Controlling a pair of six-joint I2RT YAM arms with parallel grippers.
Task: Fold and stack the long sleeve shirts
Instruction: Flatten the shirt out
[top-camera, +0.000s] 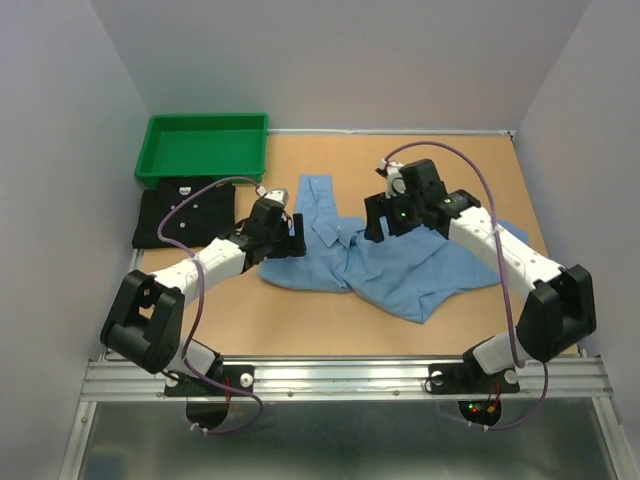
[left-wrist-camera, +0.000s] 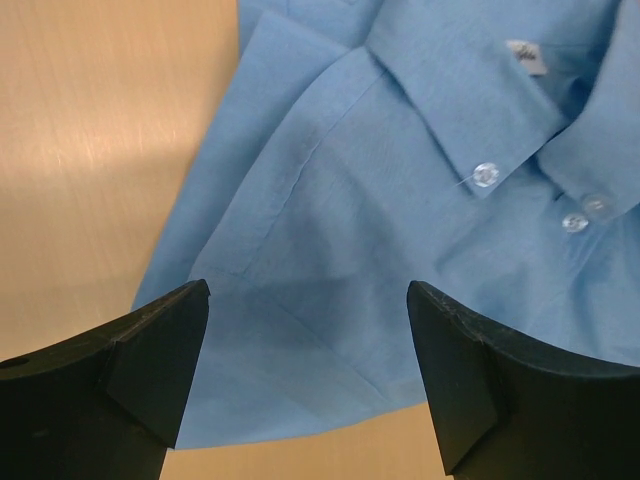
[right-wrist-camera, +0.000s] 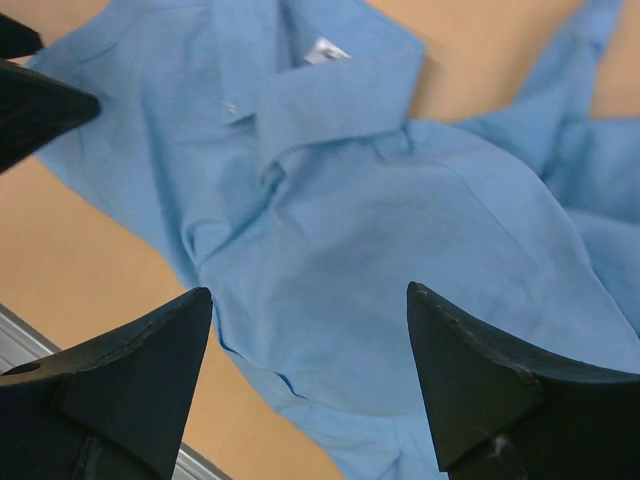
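The light blue long sleeve shirt lies crumpled and spread over the middle of the table, one sleeve stretched toward the back. The black shirt lies folded flat at the left, in front of the tray. My left gripper hovers open over the blue shirt's left edge; its wrist view shows the collar with clear buttons and nothing between the fingers. My right gripper hangs open above the shirt's upper middle, the blue cloth well below its fingertips.
A green plastic tray stands at the back left, just behind the black shirt. Grey walls close in the table on three sides. A metal rail runs along the near edge, and bare wood shows in front of the blue shirt.
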